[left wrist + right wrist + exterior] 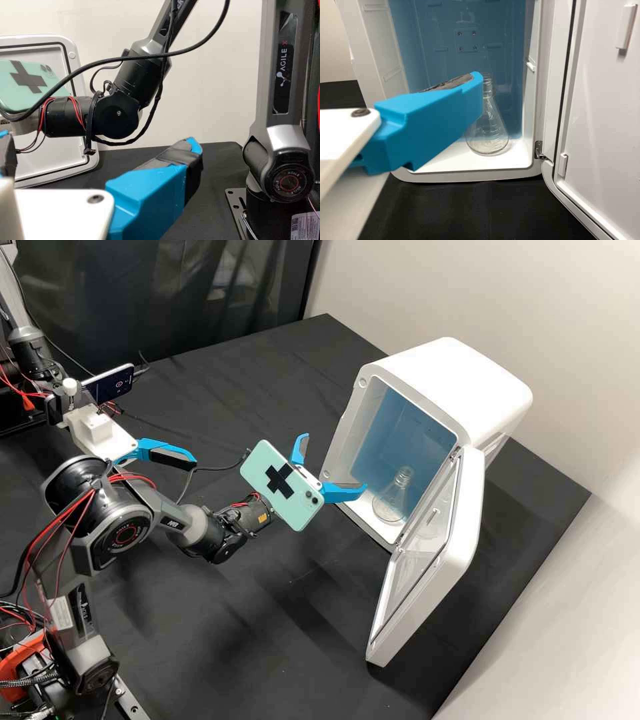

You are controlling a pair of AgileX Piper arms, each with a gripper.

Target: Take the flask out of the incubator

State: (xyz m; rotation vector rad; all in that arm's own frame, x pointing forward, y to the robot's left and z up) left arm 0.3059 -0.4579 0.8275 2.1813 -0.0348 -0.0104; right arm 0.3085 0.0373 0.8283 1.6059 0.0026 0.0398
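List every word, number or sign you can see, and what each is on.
Black cross, a sign, on the back of the mint phone.
White maker's lettering along an arm's upright link: a brand mark, left unquoted.
Sticker by that arm's base: too small to read.
No other print is legible.

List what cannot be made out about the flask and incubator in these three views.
Right wrist view: one side of the flask, behind a blue finger of the right gripper.
High view: any liquid in the flask, too small.
Left wrist view: most of the incubator, beyond the picture's left edge.
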